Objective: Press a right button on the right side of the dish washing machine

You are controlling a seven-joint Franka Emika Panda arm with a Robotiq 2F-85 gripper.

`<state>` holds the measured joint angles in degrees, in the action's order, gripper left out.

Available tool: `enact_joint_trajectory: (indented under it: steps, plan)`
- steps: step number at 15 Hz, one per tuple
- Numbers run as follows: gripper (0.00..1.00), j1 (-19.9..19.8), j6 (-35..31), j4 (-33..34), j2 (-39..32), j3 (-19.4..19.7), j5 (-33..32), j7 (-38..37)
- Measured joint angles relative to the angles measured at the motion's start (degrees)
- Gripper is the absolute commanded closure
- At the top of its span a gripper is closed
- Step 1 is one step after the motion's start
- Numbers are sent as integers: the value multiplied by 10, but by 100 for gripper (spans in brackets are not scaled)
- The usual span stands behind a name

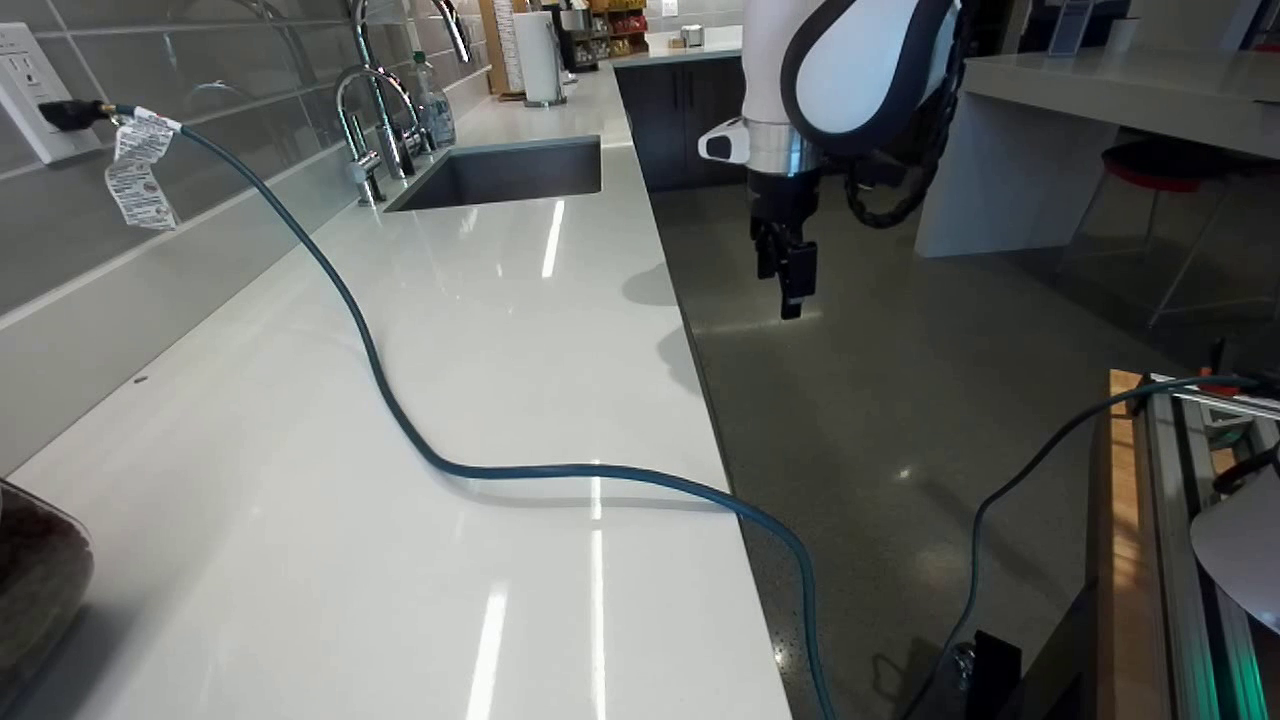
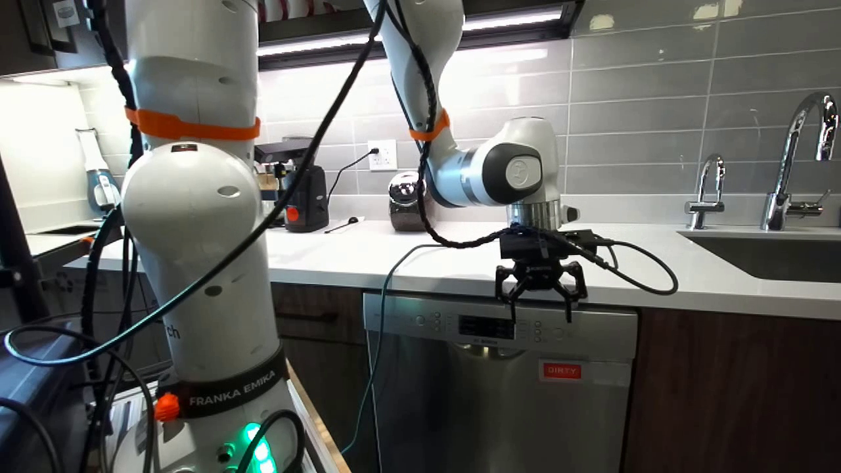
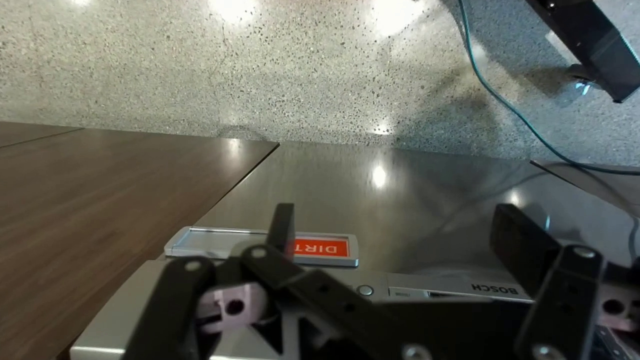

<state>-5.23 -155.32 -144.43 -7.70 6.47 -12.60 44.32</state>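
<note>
The dish washing machine (image 2: pixel 460 407) is a steel Bosch unit under the counter, in an exterior view. Its top control panel has a dark display (image 2: pixel 486 327), with small buttons (image 2: pixel 538 331) right of it and more buttons (image 2: pixel 437 322) left of it. My gripper (image 2: pixel 541 314) points down, open and empty, in front of the panel's right half; the right-hand buttons show between its fingers. In an exterior view the gripper (image 1: pixel 780 292) hangs out past the counter edge. In the wrist view the open gripper (image 3: pixel 395 210) partly hides the panel; one round button (image 3: pixel 365 290) shows.
The white counter (image 2: pixel 657 269) juts above the panel; a sink (image 1: pixel 510 175) and faucets lie farther along. A blue-green cable (image 1: pixel 590 472) crosses the counter and drops to the floor. A red DIRTY sign (image 2: pixel 562 371) is on the dishwasher door. A dark wood cabinet (image 2: pixel 736 394) adjoins it.
</note>
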Motion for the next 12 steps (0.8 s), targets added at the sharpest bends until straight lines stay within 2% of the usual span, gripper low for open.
enact_joint_trajectory:
  steps: [4,8,9,11,12]
  plan:
    - [0,-17,-77,0,-53,-18,7,17]
    - [1,-66,-123,0,-89,-70,55,66]
    - [26,-83,-128,0,-95,-87,70,81]
    - [29,-119,-139,1,-108,-123,97,109]
    - [39,-137,-143,2,-113,-140,109,123]
